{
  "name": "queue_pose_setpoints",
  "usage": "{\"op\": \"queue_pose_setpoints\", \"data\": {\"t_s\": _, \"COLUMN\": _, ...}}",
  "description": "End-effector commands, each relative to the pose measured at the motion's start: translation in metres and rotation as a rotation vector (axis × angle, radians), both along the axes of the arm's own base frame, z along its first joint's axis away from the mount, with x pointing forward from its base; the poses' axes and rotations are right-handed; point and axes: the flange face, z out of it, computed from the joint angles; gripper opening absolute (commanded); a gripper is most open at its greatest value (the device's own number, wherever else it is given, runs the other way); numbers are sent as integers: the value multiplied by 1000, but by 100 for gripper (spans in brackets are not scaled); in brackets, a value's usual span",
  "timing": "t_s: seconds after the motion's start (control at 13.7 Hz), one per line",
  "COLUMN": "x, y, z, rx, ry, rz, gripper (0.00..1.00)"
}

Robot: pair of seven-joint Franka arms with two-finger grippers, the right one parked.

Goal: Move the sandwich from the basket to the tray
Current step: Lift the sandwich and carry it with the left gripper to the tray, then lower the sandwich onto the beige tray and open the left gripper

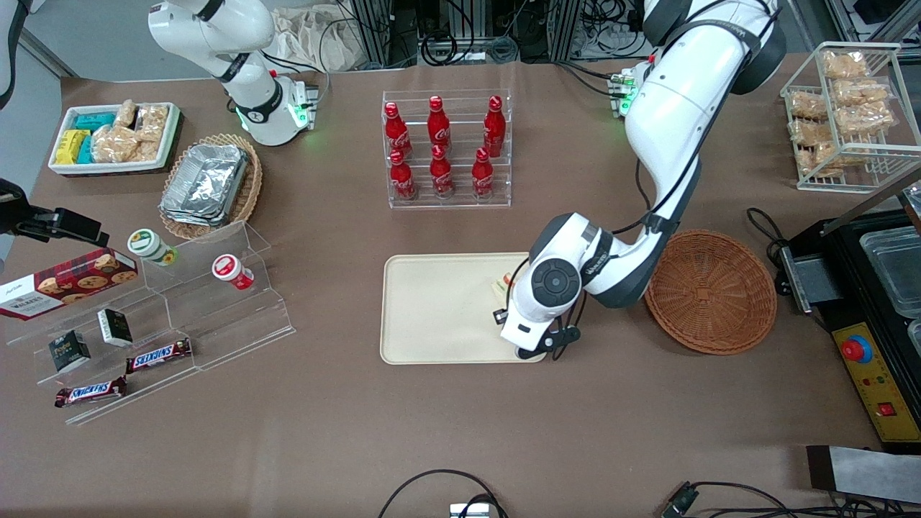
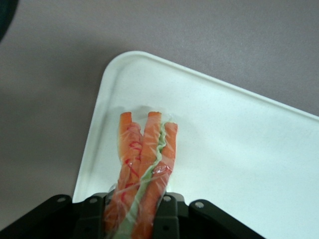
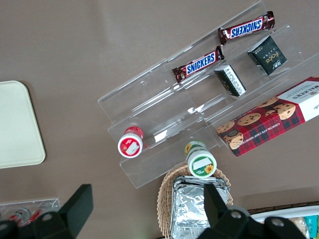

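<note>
My left gripper [image 2: 134, 211] is shut on the sandwich [image 2: 144, 164], a plastic-wrapped wedge with orange-red and pale green layers on its cut edge. It holds the sandwich just above the cream-beige tray [image 2: 239, 149], near one corner of it. In the front view the arm's wrist covers the gripper; a bit of the sandwich [image 1: 502, 285] peeks out over the tray [image 1: 432, 309], at the tray's end nearest the basket. The reddish-brown wicker basket [image 1: 711, 291] stands beside the tray toward the working arm's end of the table, with nothing in it.
A clear rack of red cola bottles [image 1: 446, 147] stands farther from the front camera than the tray. A clear stepped shelf [image 1: 180, 316] with snack bars and cups lies toward the parked arm's end. A black machine [image 1: 870, 302] borders the basket.
</note>
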Motion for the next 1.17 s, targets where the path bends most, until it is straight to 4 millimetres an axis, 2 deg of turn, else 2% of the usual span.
{"op": "queue_pose_setpoints", "data": {"t_s": 0.0, "x": 6, "y": -5, "z": 3, "rx": 7, "ry": -16, "rz": -17, "gripper": 99}}
{"op": "queue_pose_setpoints", "data": {"t_s": 0.37, "x": 2, "y": -2, "z": 10, "rx": 34, "ry": 12, "rz": -22, "gripper": 100}}
{"op": "queue_pose_setpoints", "data": {"t_s": 0.51, "x": 0, "y": 6, "z": 34, "rx": 68, "ry": 46, "rz": -25, "gripper": 100}}
{"op": "queue_pose_setpoints", "data": {"t_s": 0.59, "x": 0, "y": 11, "z": 54, "rx": 87, "ry": 41, "rz": -30, "gripper": 100}}
{"op": "queue_pose_setpoints", "data": {"t_s": 0.73, "x": -5, "y": 24, "z": 114, "rx": 139, "ry": 3, "rz": -28, "gripper": 100}}
{"op": "queue_pose_setpoints", "data": {"t_s": 0.8, "x": 0, "y": 48, "z": 151, "rx": 146, "ry": -11, "rz": -11, "gripper": 100}}
{"op": "queue_pose_setpoints", "data": {"t_s": 0.88, "x": 9, "y": 84, "z": 179, "rx": 141, "ry": -21, "rz": 36, "gripper": 100}}
{"op": "queue_pose_setpoints", "data": {"t_s": 0.95, "x": -4, "y": 95, "z": 204, "rx": 135, "ry": -40, "rz": -4, "gripper": 100}}
{"op": "queue_pose_setpoints", "data": {"t_s": 1.1, "x": -36, "y": 142, "z": 227, "rx": 136, "ry": -64, "rz": -62, "gripper": 100}}
